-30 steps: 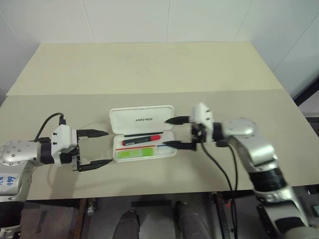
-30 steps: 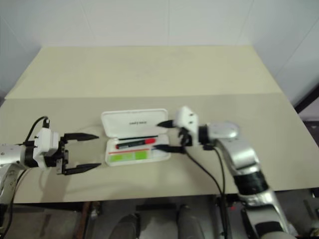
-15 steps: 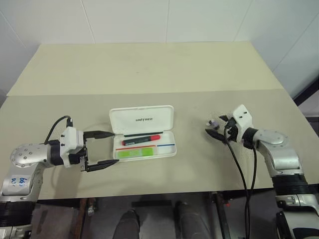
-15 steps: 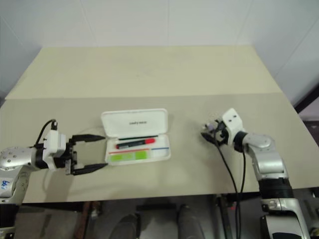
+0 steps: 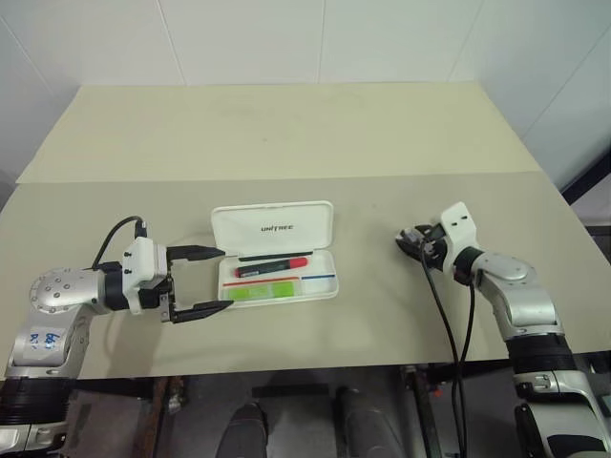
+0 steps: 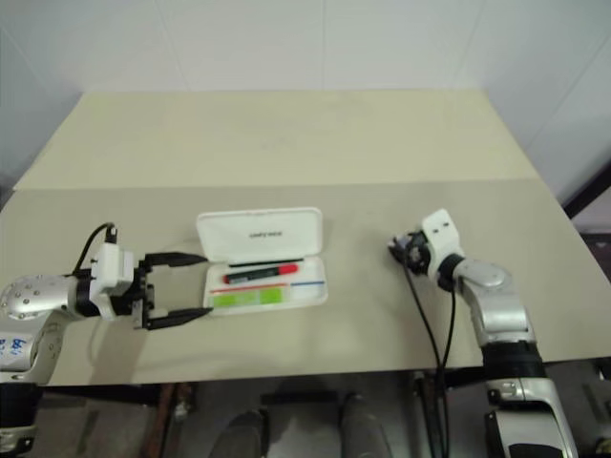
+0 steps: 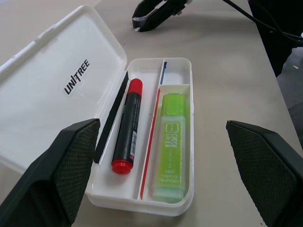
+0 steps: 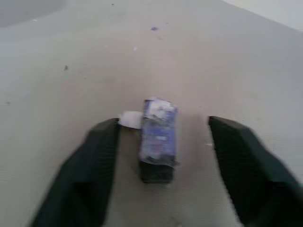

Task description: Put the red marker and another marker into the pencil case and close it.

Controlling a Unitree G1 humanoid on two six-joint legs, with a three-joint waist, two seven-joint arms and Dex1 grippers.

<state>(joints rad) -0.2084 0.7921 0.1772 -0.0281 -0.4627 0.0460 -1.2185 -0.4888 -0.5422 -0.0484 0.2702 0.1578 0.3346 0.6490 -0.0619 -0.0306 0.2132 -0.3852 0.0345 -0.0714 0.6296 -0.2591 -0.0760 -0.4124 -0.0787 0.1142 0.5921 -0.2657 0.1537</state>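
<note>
1. The pencil case (image 5: pixel 275 256) lies open near the table's (image 5: pixel 286 134) front edge, the red marker (image 7: pixel 127 127) and the green highlighter (image 7: pixel 171 142) both in its tray.
2. To close it well, I'd catch the lid's free edge and swing it over squarely.
3. Left gripper (image 5: pixel 202 282): fingers wide apart, level beside the case's left end.
4. Right gripper (image 8: pixel 161 142): fingers apart, straddling a small eraser-like block (image 8: pixel 158 137) towards the right edge.

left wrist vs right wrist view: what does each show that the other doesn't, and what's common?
Left wrist: the pencil case lying open, lid back, the red marker and another marker side by side in separate compartments of its tray; the left gripper open in front of it.

Right wrist: a small blue-and-black object on the table between the right gripper's parted fingers, untouched.

Common: the beige table.
</note>
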